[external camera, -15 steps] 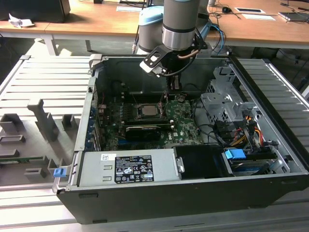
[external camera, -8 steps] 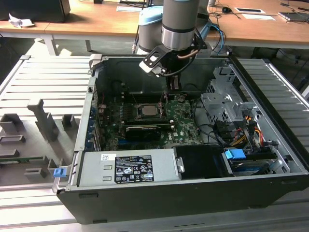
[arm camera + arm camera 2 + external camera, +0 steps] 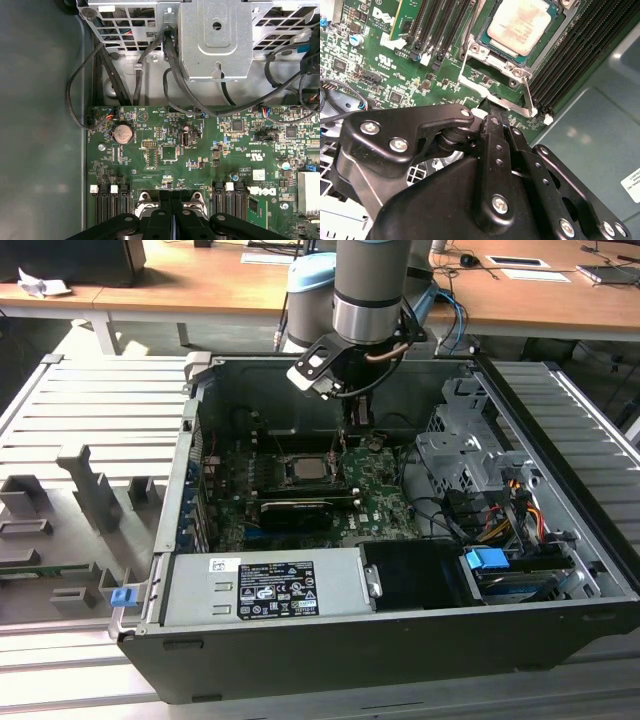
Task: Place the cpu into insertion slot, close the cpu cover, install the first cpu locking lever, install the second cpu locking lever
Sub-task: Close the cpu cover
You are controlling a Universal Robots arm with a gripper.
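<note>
We see one grey slatted table (image 3: 90,410) bearing one open case (image 3: 400,660). One arm (image 3: 372,290) reaches down into the case from above. Inside are one grey power supply (image 3: 270,585) with a label, one metal drive cage (image 3: 455,455) at the exterior view's right, and one green board (image 3: 385,505). One long black card (image 3: 295,510) stands on the board between the power supply and the socket (image 3: 481,36).

Two banks of long black memory slots flank the socket, one bank (image 3: 437,25) on one side and one bank (image 3: 575,55) on the other.

We count one gripper (image 3: 490,114). It hangs low over the board, just beside the socket. Its two fingers (image 3: 163,210) are pressed together with only a thin dark line between them. Whether anything is pinched there we cannot tell. In the second wrist view the tip sits at a flat metal bar (image 3: 505,101) that bounds a bare patch of board next to the socket. One thin lever (image 3: 528,95) runs along that patch's side.

The one cpu (image 3: 520,25) lies flat in the socket, silvery face up with a tan smudge. The cover (image 3: 492,62) lies swung open beside it.

Smaller still, we see one coin cell (image 3: 122,134) on the board and two blue pieces. One is a tab (image 3: 487,562) inside the case. The other is a clip (image 3: 122,596) on the table.
</note>
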